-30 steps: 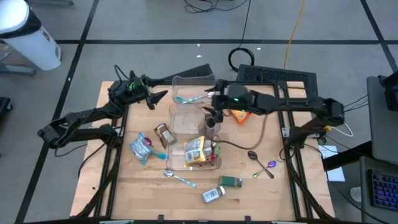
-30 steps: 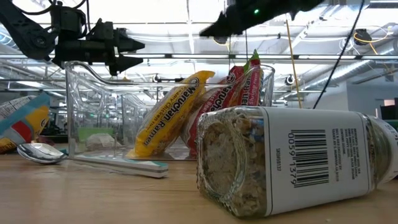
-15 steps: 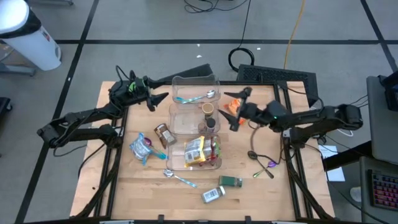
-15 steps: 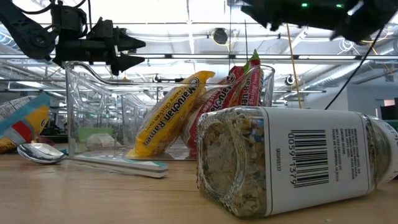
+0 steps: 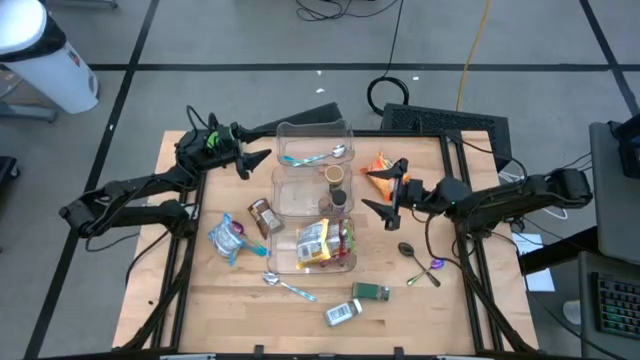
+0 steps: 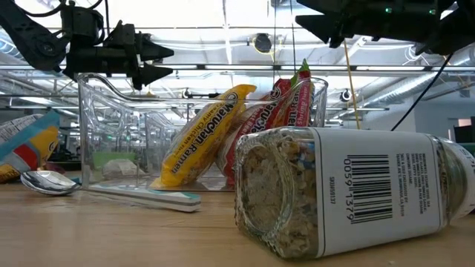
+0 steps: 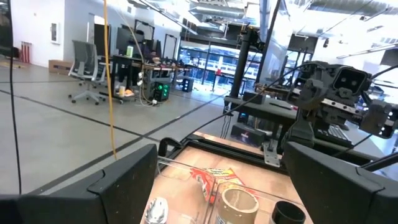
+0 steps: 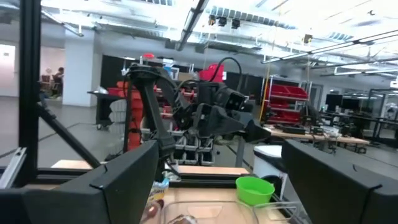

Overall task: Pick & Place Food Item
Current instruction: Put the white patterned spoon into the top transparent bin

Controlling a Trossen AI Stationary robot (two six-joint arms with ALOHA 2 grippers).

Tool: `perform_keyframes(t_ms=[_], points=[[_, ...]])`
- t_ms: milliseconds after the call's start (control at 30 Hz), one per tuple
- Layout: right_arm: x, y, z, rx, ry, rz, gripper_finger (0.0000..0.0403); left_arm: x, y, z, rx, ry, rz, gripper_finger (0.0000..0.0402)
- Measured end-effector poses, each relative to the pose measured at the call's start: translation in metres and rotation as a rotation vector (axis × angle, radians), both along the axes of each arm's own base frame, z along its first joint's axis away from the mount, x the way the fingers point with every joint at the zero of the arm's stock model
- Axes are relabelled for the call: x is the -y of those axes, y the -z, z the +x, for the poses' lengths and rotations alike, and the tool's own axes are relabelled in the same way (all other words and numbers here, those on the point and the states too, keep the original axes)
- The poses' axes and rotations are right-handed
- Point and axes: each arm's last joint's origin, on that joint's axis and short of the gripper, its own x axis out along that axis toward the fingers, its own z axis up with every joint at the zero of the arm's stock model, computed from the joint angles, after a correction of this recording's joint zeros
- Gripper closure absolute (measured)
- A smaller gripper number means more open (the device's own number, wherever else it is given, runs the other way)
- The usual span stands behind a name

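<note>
From above, the right end effector [image 5: 385,196] hangs open and empty over the counter [image 5: 200,290], just beside an orange snack bag [image 5: 379,170] and to the right of the clear bins [image 5: 312,200]. This looks like the right arm drawing back from the bins to rest: the nearest bin already holds ramen packs [image 5: 322,243], while the snack bag, a jar [image 5: 342,313] and a blue-wrapped packet [image 5: 228,236] lie loose on the wood. Next, the right arm probably stays where it is, open and empty, leaving the snack bag alone. The right arm stretches nearly flat from the counter's right edge, fingers pointing toward the bins. The left end effector [image 5: 255,160] waits, open, beside the far bin.

At counter level, the jar [image 6: 349,193] lies on its side in front, the ramen packs [image 6: 200,133] leaning inside the bin [image 6: 96,126] behind it; both arms are well above.

The left wrist camera shows its fingers [image 7: 124,183] spread wide over the bins, nothing between them.

The right wrist camera likewise shows spread, empty fingers [image 8: 112,186].
</note>
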Motion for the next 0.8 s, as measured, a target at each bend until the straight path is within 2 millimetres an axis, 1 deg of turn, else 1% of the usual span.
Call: perform_keyframes(t_ms=[267, 800], points=[[-0.0052, 0.0022, 0.0007, -0.020, -0.033, 0.027, 0.0069, 0.0000, 0.0001, 0.0001, -0.001, 0.000, 0.001, 0.0043], [-0.0051, 0.0022, 0.0008, -0.022, -0.030, 0.019, 0.0069, 0.0000, 0.0000, 0.0001, 0.000, 0.000, 0.001, 0.0043]])
